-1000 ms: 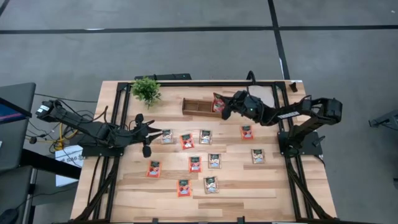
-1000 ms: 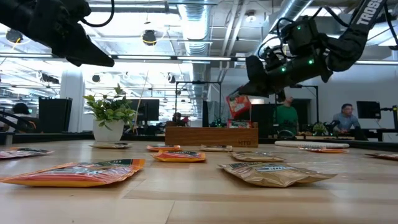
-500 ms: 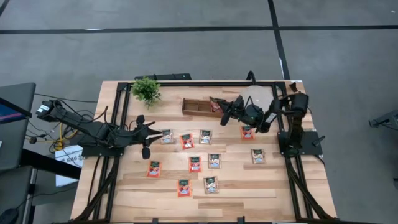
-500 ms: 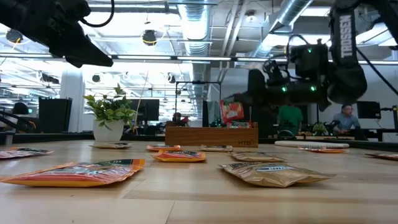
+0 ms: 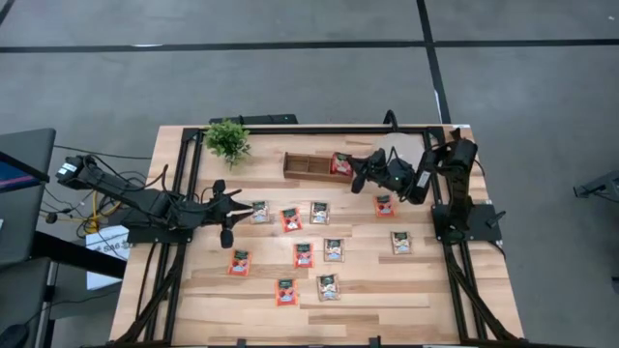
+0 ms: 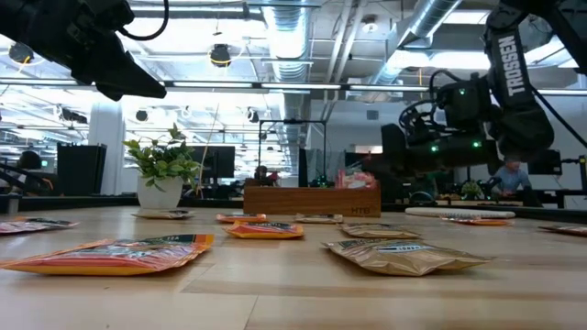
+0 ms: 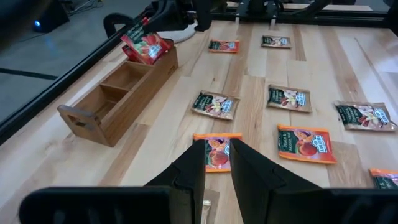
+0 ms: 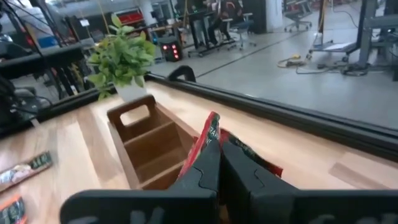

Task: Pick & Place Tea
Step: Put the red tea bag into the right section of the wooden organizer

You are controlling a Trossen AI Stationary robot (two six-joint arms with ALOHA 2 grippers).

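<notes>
Right fingers [image 8: 214,163] pinch red sachet [image 8: 211,140] over tray [image 5: 309,165] end compartment; left fingers [image 7: 214,163] narrowly apart, seemingly empty.

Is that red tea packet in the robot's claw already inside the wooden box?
Partly in. The right gripper, shut on the red sachet, holds its lower edge in the wooden tray's end compartment; the other two compartments look empty.

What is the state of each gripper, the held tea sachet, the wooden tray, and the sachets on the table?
Right gripper: shut on a red sachet, at the tray's end compartment.
Red sachet: held on edge, lowered into that end compartment.
Wooden tray: its other two compartments are empty.
Left gripper: holds nothing, waits above the table's left side.
Loose sachets: lying flat on the table.
</notes>
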